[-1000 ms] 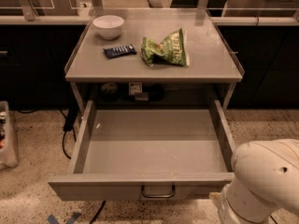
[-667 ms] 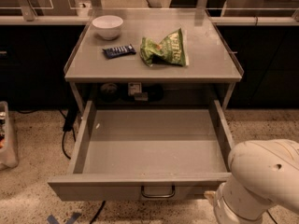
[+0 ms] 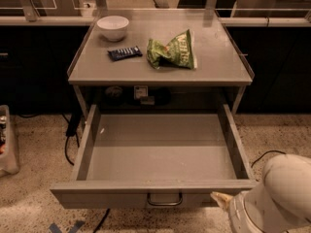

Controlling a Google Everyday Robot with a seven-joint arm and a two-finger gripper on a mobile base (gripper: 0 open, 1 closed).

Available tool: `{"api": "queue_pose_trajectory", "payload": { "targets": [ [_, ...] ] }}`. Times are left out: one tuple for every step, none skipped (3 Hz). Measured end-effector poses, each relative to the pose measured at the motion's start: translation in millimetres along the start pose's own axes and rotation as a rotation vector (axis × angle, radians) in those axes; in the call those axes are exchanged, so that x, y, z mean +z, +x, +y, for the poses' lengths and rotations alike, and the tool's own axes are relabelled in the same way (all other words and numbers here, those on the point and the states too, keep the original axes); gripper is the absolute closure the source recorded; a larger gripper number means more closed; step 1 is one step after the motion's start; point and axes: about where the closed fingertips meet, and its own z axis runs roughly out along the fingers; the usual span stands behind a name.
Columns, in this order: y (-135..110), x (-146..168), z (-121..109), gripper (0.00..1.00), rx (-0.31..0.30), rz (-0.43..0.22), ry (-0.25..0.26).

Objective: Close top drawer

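The top drawer (image 3: 160, 152) is a wide, shallow grey metal drawer. It stands pulled fully out of the cabinet and is empty inside. Its flat front panel (image 3: 97, 195) faces me at the bottom of the view, with a small metal bar handle (image 3: 164, 199) at its centre. My arm's white housing (image 3: 279, 198) fills the bottom right corner. My gripper (image 3: 218, 199) shows only as a small pale tip just right of the handle, close to the right end of the front panel. The lower drawers are out of view.
On the cabinet top (image 3: 218, 62) lie a white bowl (image 3: 112, 27), a dark snack bar (image 3: 125, 53) and a green chip bag (image 3: 172, 51). Black cables (image 3: 73, 130) hang at the cabinet's left side. Dark counters run along the back. The floor is speckled.
My gripper tip has shifted a little to the left, toward the drawer front. The drawer has stayed open in the same place.
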Motion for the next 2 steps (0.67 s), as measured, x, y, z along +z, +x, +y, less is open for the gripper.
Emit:
{"api": "queue_pose_trajectory", "payload": {
  "targets": [
    [-5.3,-5.7,-15.2,0.0,-0.075,-0.026,0.028],
    [-4.8,-5.6,-14.9,0.0,-0.072,-0.02,0.028]
  ]
}}
